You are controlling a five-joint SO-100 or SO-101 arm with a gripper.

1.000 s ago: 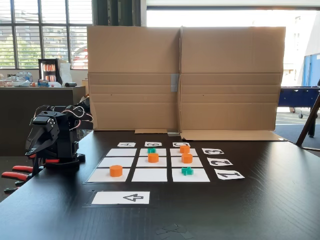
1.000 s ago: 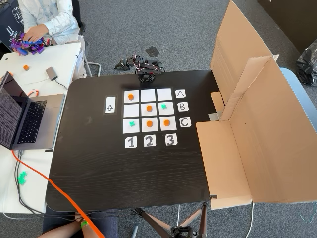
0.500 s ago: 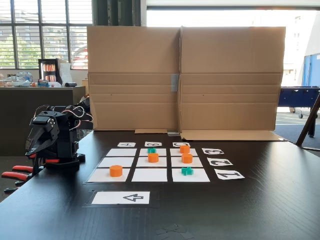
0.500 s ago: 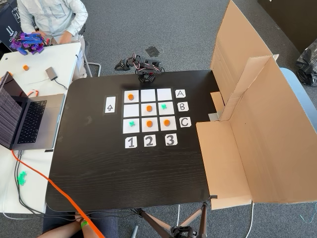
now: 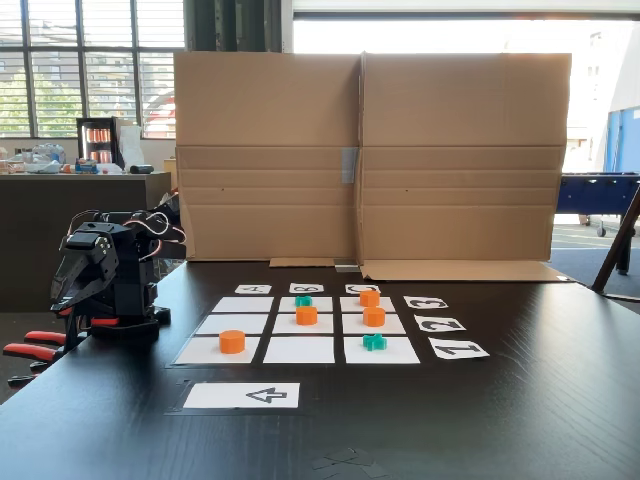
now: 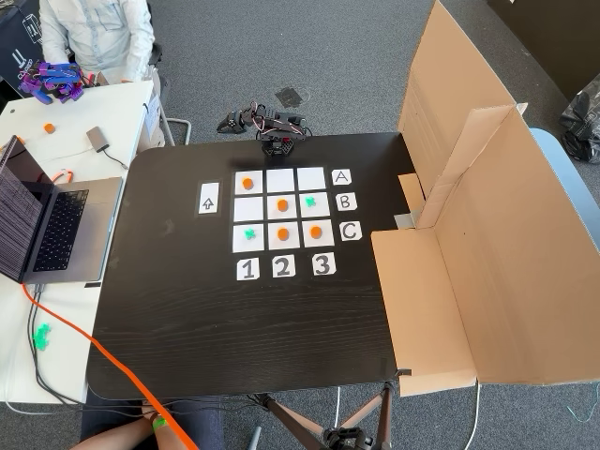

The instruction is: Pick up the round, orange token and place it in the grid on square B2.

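Round, orange token (image 6: 282, 204) sits on square B2 (image 6: 282, 213), centre of grid (image 6: 312, 178). Arm folded at tabletop (image 6: 234, 328) edge; end effector (image 5: 68, 288) points down, holds nothing, opening not discernible.

The arm (image 5: 105, 280) is a small, blocky build of matte black plastic with boxy servo housings. Thin red, black and white wires loop in a bundle over its far side. In the other fixed view it (image 6: 277, 144) reads as a compact black lump trailing cables.
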